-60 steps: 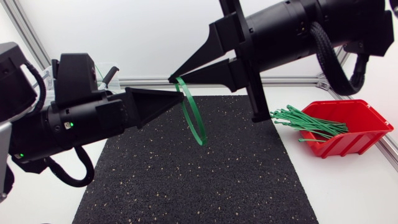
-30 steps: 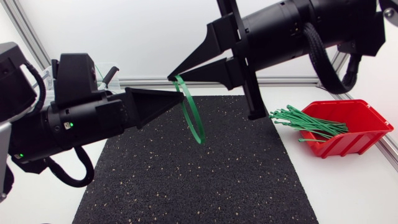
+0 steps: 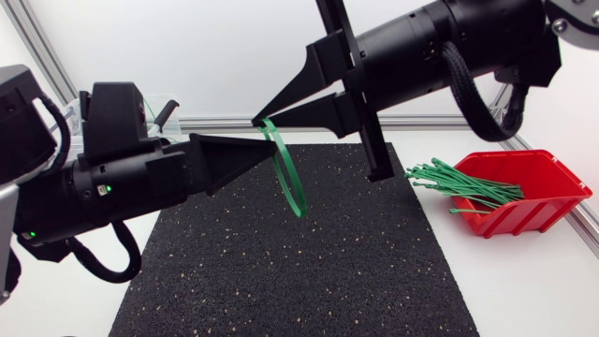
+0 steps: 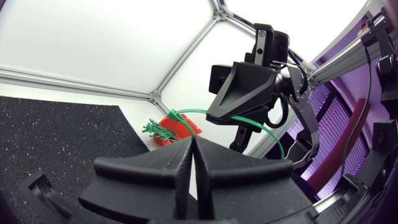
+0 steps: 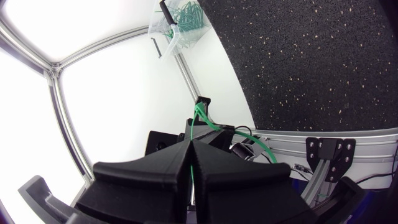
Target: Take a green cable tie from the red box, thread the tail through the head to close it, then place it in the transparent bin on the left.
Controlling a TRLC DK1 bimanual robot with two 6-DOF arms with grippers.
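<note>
White counter (image 3: 524, 281), with a black speckled mat (image 3: 299, 271) covering its middle.

Left tool (image 3: 272, 148): comes in from the left side and lies roughly level above the mat, tip pointing toward the middle. In the left wrist view the two wedges are pressed together along one seam. The tip meets the near edge of the cable tie (image 3: 291, 180). It appears to pinch the strap, though the contact itself is hidden behind the wedge tips.

Cable tie: green, bent into a ring and held in the air over the far half of the mat, between the two tool tips. The ring is seen nearly edge-on as a narrow oval. Its long axis is steeply upright, the top end at the right tool (image 3: 255, 120) and the bottom end leaning toward the red box's side.

Right tool: comes in from the right, high, pointing across at the left arm. It is clenched on the top of the ring. In the right wrist view the green strap runs straight into the seam between its fingers.

Red box (image 3: 552, 213): on the counter off the mat's right edge, with a bundle of green ties (image 3: 463, 183) sticking out over its rim toward the mat.

Transparent bin (image 5: 177, 31): at the far left corner, with green ties inside.
</note>
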